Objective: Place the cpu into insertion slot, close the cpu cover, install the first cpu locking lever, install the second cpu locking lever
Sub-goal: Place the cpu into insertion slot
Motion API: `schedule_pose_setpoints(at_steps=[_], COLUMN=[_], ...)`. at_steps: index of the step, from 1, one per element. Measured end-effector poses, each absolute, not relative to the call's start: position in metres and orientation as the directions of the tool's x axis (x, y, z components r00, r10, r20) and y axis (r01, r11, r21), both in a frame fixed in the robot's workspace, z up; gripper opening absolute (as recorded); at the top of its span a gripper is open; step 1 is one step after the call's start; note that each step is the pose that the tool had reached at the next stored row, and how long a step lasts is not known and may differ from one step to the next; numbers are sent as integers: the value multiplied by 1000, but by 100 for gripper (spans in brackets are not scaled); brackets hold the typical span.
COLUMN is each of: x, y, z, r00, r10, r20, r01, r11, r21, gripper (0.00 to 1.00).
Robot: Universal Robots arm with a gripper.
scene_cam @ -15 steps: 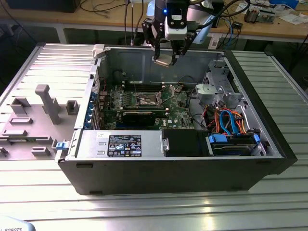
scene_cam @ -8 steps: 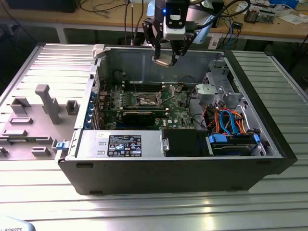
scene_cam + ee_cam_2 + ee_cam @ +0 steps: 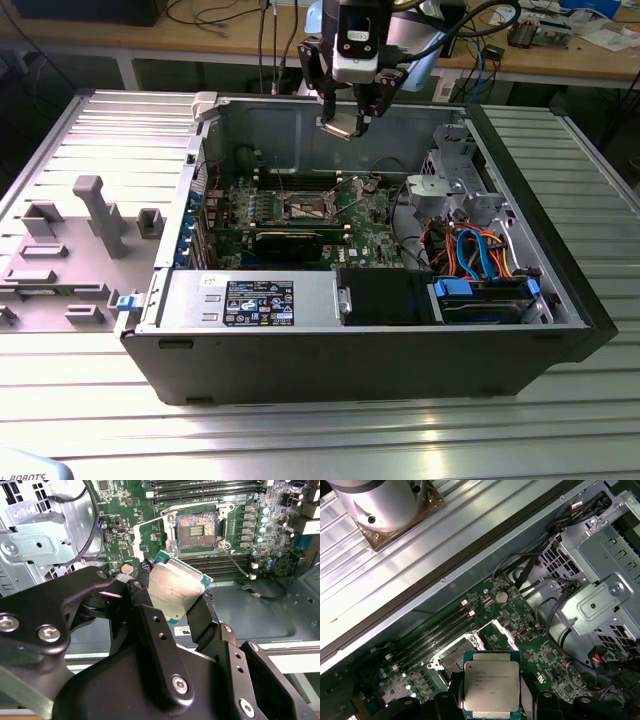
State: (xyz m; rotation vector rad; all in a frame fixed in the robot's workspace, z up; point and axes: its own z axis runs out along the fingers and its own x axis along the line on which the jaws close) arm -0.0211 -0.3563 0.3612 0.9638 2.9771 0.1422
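Gripper (image 3: 176, 582) clamped on chip (image 3: 175, 591) by two opp. edges. Chip flat, square, dull grey metal top, green rim; faint print on top, unreadable. Held in air, apart from socket (image 3: 197, 527), contacts bare, on green board (image 3: 115, 510) inside open PC case (image 3: 300, 360).

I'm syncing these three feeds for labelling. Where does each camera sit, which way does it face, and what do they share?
Exterior view: off the arm, high beside the open computer case, looking down into it; the wrist and end effector hang above, gripping the chip.
Second wrist view: on the wrist, looking past the black fingers and chip to the socket.
First wrist view: on the wrist, facing the chip's printed face, circuit board beyond.
Shared: all three show chip and socket.
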Motion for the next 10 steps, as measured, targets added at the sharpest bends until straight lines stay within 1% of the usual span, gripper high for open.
schedule_pose_setpoints(at_steps=[10], x=[-21], y=[-356], z=[361], r00=[-810], r10=[586], r20=[19], r01=[585], r11=[806], r21=[89], gripper=[54])
